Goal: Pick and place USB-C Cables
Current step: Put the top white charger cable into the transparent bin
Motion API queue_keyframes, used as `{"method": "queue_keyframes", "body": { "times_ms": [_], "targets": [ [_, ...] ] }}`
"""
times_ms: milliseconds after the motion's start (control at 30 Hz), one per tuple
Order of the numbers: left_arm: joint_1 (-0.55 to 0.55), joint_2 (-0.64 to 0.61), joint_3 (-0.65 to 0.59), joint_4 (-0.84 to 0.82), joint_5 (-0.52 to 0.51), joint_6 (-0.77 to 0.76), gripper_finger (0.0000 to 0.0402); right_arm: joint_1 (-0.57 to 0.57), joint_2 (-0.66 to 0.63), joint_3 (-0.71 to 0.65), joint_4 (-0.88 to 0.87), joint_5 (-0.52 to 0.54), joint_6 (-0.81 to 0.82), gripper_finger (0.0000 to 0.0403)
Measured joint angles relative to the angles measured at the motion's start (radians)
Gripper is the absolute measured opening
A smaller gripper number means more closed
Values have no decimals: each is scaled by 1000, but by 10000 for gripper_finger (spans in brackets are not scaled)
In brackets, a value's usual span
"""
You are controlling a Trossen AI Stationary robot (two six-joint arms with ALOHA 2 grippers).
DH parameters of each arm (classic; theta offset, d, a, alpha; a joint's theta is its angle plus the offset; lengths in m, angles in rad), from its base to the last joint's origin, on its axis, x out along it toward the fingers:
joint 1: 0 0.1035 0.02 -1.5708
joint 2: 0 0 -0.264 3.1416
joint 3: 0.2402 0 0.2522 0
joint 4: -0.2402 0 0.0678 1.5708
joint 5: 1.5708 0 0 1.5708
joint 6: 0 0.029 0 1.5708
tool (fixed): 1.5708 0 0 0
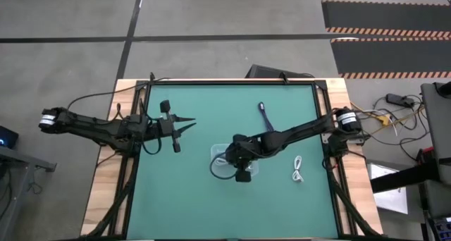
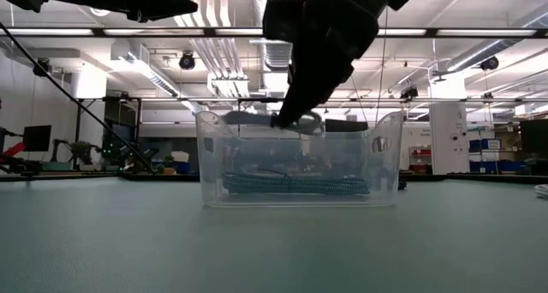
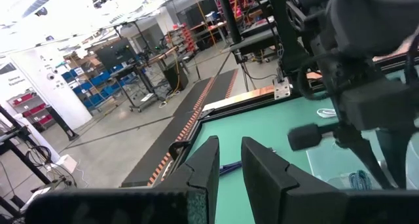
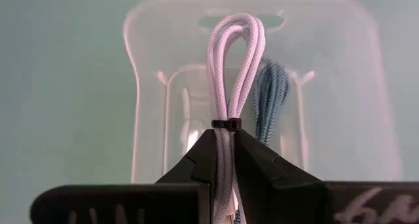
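A clear plastic tray (image 1: 217, 156) stands mid-table, with a blue-green braided cable (image 2: 295, 184) lying on its floor (image 4: 270, 99). My right gripper (image 4: 223, 142) is above the tray (image 2: 291, 113), shut on a white braided cable bundle (image 4: 232, 60). A second white cable (image 1: 297, 169) lies on the mat to the tray's right. A dark blue cable (image 1: 263, 114) lies toward the far edge. My left gripper (image 1: 187, 121) hovers over the table's left part, left of the tray, fingers slightly open (image 3: 229, 152) and touching nothing. My right gripper pinches the white cable bundle between its two fingers just below the black tie (image 4: 226, 124) that binds the strands. The fingers come from above, pointing down. The looped end (image 4: 237, 24) sticks out past the fingertips over the tray, about level with its rim and clear of its floor.
Green mat (image 1: 183, 199) with open room near the front edge and on the left. Black frame rails run along the table's sides (image 1: 137, 163). Beyond the right edge lie loose wires and a power strip (image 1: 394, 100). A dark box (image 1: 264, 72) sits past the far edge.
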Motion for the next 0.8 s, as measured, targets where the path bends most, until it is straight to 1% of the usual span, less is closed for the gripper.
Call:
{"method": "queue_keyframes", "body": {
  "times_ms": [167, 467, 800],
  "targets": [
    [0, 0, -1, 1, 0, 0, 49, -1, 50, 15, -36, -4, -42, 29],
    [0, 0, -1, 0, 0, 0, 49, -5, 54, 29, -41, -4, -55, 29],
    [0, 0, -1, -1, 0, 0, 49, -4, 54, 7, -34, -7, -72, 29]
  ]
}}
